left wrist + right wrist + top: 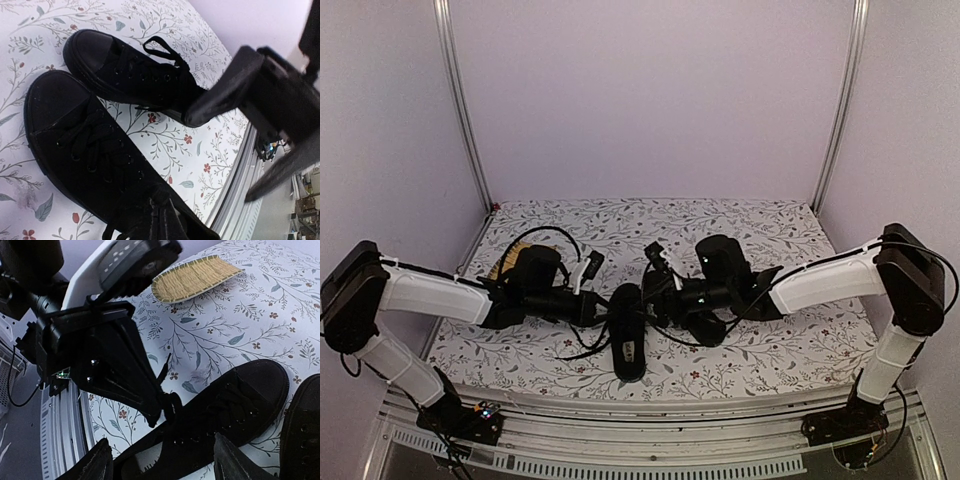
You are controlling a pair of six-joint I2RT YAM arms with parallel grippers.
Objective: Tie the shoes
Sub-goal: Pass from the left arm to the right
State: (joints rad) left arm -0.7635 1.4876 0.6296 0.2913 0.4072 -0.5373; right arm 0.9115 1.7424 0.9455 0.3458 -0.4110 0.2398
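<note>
Shoes side by side; left hand apparently pinching lace.

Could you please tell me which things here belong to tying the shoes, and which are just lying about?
For the job:
- shoes
- laces

Lying about:
- mat
- tablecloth

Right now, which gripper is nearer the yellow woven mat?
Left. The left gripper pinches a lace beside the shoes, on the side toward the mat. The right gripper hangs open above the shoes, farther away.
</note>
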